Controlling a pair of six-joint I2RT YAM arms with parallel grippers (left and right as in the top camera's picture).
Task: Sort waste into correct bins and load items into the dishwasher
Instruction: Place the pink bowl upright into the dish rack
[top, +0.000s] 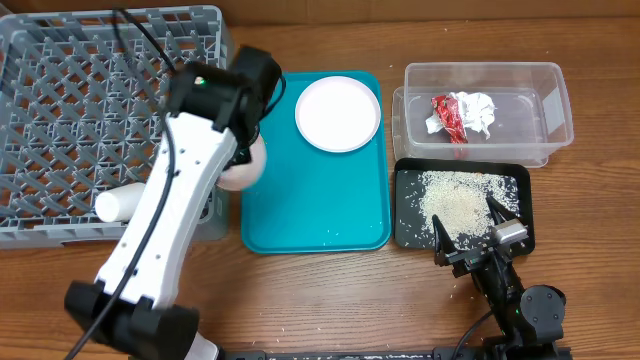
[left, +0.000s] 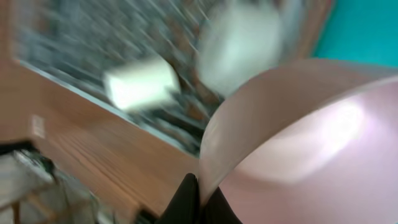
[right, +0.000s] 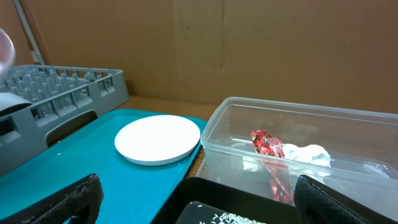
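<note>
My left gripper (left: 200, 198) is shut on the rim of a pale pink bowl (left: 298, 137), held at the left edge of the teal tray (top: 330, 215), next to the grey dishwasher rack (top: 90, 110); the bowl (top: 245, 165) shows under the arm in the overhead view. A white cup (top: 125, 203) lies in the rack's front edge and shows blurred in the left wrist view (left: 140, 81). A white plate (top: 338, 112) sits on the tray's far end. My right gripper (top: 478, 232) is open and empty at the front of the black tray (top: 408, 215).
A clear plastic bin (top: 487, 112) at the back right holds a red wrapper (top: 448, 115) and crumpled white paper (top: 480, 108). The black tray holds scattered rice (top: 455, 198). The left wrist view is motion-blurred.
</note>
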